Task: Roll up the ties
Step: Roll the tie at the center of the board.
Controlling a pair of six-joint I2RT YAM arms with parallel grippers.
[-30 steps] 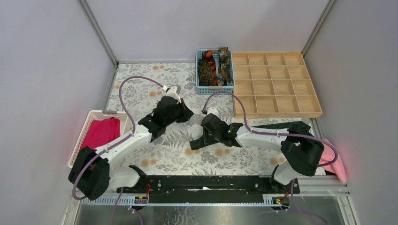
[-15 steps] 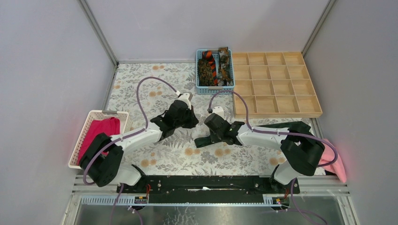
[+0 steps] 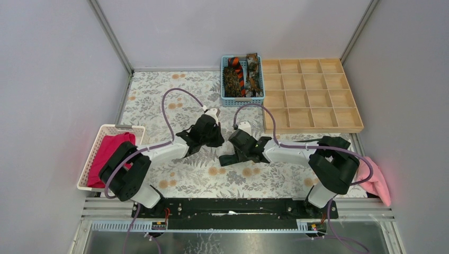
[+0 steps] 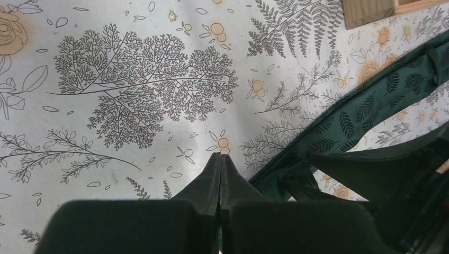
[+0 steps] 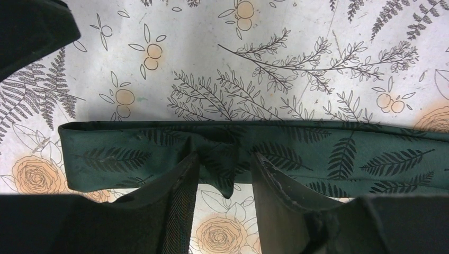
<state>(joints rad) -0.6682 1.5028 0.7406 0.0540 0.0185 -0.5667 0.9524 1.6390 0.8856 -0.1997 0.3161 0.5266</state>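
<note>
A dark green tie point(image 3: 296, 144) with a fern print lies on the floral table, running from the right edge toward the middle. My right gripper point(image 3: 235, 149) sits over its left end. In the right wrist view the tie point(image 5: 339, 151) crosses the frame and a fold of it is bunched between the right gripper's point(image 5: 226, 159) fingers. My left gripper point(image 3: 210, 132) is shut and empty, just left of the right gripper. In the left wrist view the left gripper point(image 4: 220, 156) points at bare table beside the tie point(image 4: 370, 100). More ties point(image 3: 241, 76), mottled brown and orange-striped, lie in a blue basket.
The blue basket point(image 3: 224, 79) stands at the back middle. A wooden compartment tray point(image 3: 310, 95) lies at the back right. A white basket point(image 3: 95, 145) with a magenta cloth point(image 3: 111, 151) is at the left. A pale pink cloth point(image 3: 377, 182) lies at the right edge.
My left arm has come down close beside the right gripper. The right gripper and the tie end have shifted slightly right.
</note>
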